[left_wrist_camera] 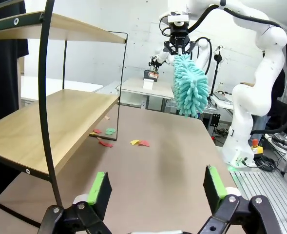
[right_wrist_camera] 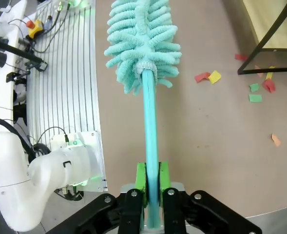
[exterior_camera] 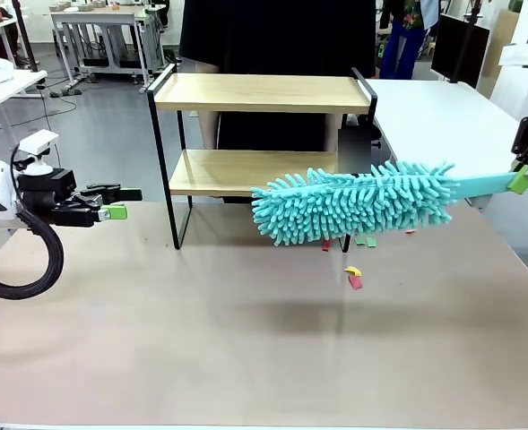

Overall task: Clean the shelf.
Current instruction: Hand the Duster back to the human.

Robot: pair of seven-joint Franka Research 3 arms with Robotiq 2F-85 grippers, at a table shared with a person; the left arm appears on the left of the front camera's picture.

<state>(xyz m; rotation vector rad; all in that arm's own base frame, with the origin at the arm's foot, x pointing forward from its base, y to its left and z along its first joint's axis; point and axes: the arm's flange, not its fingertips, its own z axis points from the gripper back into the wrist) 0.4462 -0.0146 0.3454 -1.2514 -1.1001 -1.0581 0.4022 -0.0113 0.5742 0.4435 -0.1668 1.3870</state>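
So the teal duster is pinched in the right hand; left hand is spread, idle. Paper scraps are swept off the shelf, now littered on the bench; boards look mostly cleared.

Two-tier shelf of light wooden boards in thin black frame, upright on brown tabletop, both boards bare, left of open left gripper's fingers in wrist view

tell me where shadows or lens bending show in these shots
Front view: a soft shadow on the brown table under the fluffy teal duster. Left wrist view: the black frame of the two-tier wooden shelf bows in a curve. Right wrist view: sharp, with soft shadows on the table beside the duster and by the shelf.
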